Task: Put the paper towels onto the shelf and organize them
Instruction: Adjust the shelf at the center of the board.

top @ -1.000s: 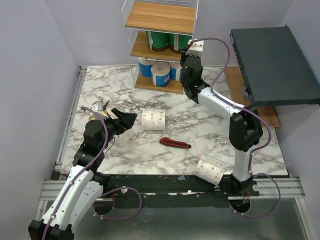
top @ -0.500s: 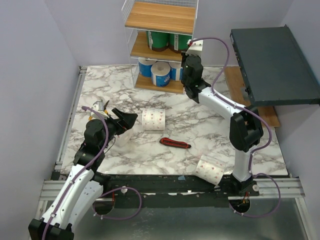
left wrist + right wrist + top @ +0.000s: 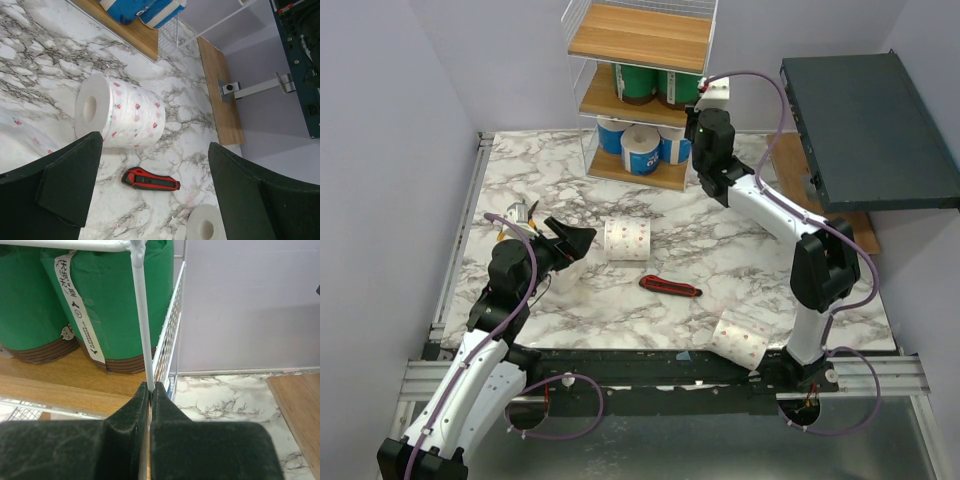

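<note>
The shelf [image 3: 640,35] stands at the back with green-wrapped paper towels [image 3: 638,80] on its middle tier and blue-wrapped ones [image 3: 642,148] on the bottom tier. One dotted white roll [image 3: 627,239] lies mid-table and another [image 3: 741,338] near the front edge. A third [image 3: 567,272] lies under my left gripper [image 3: 570,240]. That gripper is open, with the dotted roll [image 3: 120,117] just ahead of it. My right gripper [image 3: 150,387] is at the shelf's front right corner, shut on the thin white wire post [image 3: 141,315], beside the green rolls [image 3: 115,295].
A red-and-black utility knife [image 3: 670,287] lies between the two loose rolls. Yellow-handled pliers [image 3: 515,215] sit at the left. A dark slab [image 3: 865,130] overhangs the right side above a wooden board [image 3: 800,170]. Purple walls close in left and back.
My right gripper has closed at the shelf's front right corner and shifted slightly right. The left arm and the loose rolls have not moved.
</note>
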You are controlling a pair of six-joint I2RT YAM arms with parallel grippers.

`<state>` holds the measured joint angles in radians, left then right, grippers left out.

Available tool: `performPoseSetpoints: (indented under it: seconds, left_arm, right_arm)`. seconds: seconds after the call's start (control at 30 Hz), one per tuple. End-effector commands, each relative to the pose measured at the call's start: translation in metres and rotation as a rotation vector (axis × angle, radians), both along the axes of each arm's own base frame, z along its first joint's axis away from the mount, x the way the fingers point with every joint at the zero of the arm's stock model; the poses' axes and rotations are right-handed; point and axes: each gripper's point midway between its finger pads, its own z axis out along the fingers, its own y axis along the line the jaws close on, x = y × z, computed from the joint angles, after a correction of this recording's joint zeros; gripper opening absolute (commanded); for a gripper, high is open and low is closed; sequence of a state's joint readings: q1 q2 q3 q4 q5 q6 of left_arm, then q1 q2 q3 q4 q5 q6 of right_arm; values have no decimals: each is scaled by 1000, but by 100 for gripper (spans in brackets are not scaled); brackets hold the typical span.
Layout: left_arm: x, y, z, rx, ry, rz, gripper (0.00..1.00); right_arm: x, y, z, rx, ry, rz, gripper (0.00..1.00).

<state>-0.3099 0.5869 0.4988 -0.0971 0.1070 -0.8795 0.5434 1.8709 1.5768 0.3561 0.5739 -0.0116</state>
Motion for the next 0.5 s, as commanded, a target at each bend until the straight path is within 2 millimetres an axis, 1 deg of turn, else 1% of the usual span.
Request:
performPoseSetpoints:
  seconds: [0.0,0.2,0.47]
  left_arm:
    - [-3,-6,2,-15,-16,-34,90]
    - [-4,-8,4,-24,-14,-46,90]
    - [-4,-9,6,-24,-12,-50,90]
  right_arm:
    - [-21,3,31,57,-21,52,1]
    - [-32,-3,34,50,-5,56,1]
    - [-60,-18,34,37,20,67,1]
